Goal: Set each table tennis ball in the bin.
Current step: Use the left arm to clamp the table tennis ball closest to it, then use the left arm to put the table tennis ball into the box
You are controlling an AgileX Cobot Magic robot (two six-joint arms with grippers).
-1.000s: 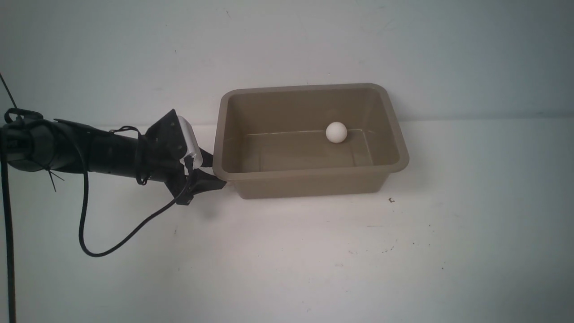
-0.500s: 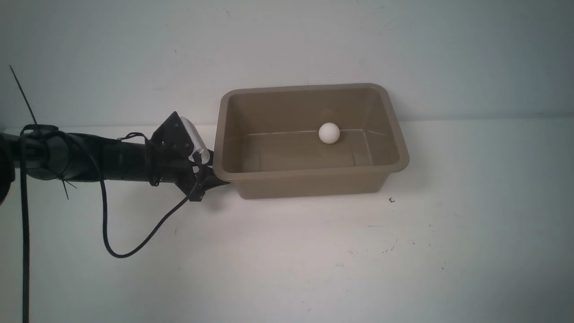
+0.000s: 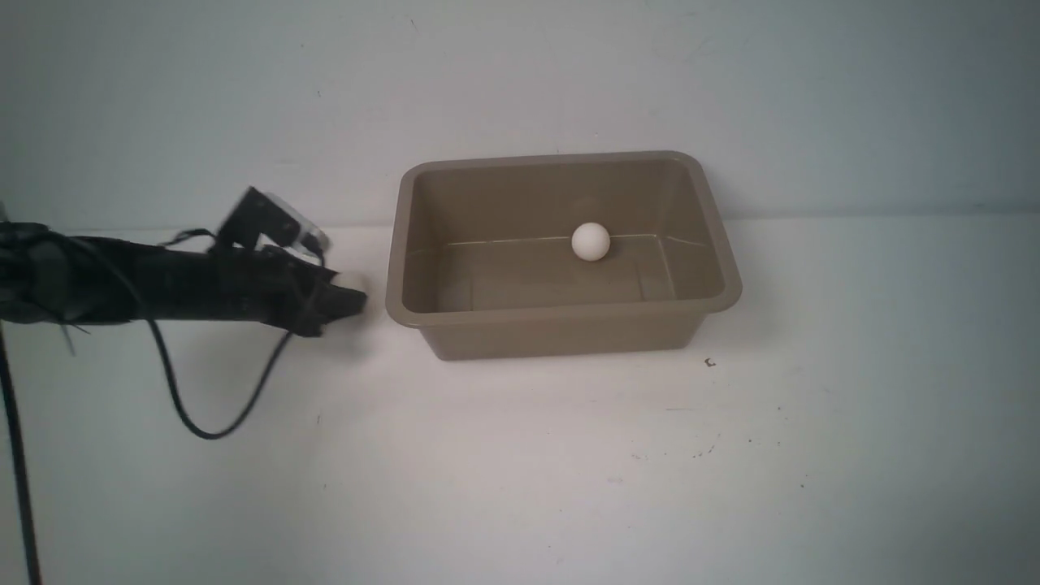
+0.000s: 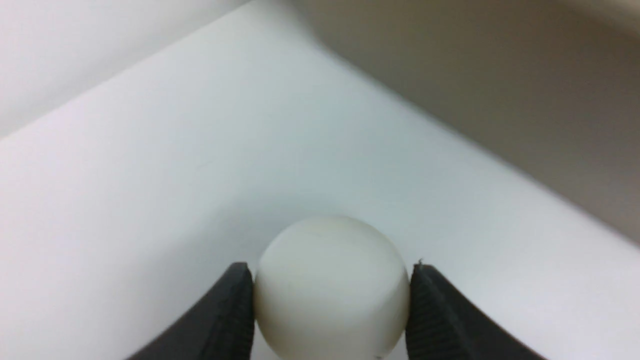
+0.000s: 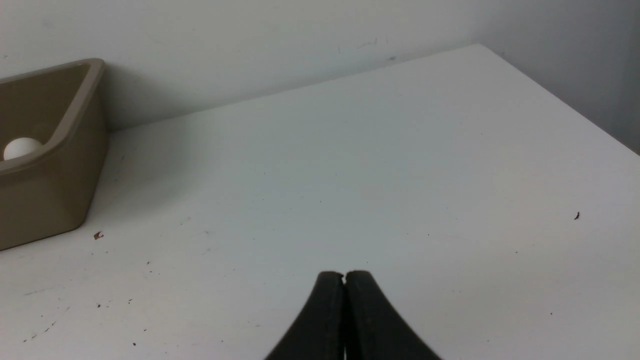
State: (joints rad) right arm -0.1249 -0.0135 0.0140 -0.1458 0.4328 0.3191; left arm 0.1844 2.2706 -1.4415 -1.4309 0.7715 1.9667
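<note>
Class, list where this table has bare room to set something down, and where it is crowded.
Free: the wide table strip in front of the bin, and the stretch to its right. Crowded: the gap left of the bin, where the left fingers pinch a ball.

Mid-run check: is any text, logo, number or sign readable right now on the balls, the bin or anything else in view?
None readable in any view.
Bin: no label or marking.
First table tennis ball, inside it: plain white, no print showing.
Second table tennis ball, between the fingers of the left end effector: one faint dark speck, too small to read.
</note>
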